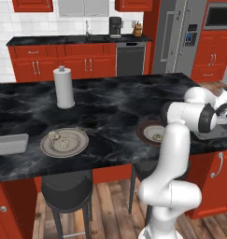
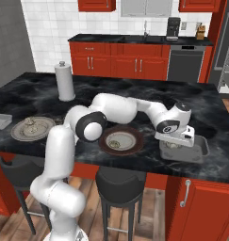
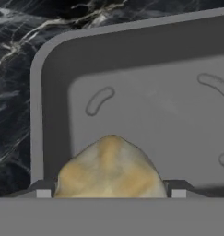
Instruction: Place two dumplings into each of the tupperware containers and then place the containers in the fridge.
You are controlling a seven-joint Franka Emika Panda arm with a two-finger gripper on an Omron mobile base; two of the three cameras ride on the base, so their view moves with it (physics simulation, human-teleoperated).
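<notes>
1. Two pale beige, lumpy folded dumplings (image 1: 59, 140) lie on the round grey plate (image 1: 80, 138) at the left of the black marble island counter (image 1: 110, 105), just beside a shallow translucent grey tupperware container (image 1: 12, 142).
2. One more dumpling (image 2: 115, 143) sits on the dark-rimmed round plate (image 2: 135, 136) mid-counter.
3. At the right, the two-finger gripper (image 3: 111, 192) hovers over the second grey container (image 3: 145, 92), pinching a fourth dumpling (image 3: 109, 168) between its fingertips.
4. Judged soft, light and easily squashed, each is best held gently across its plump middle.
</notes>
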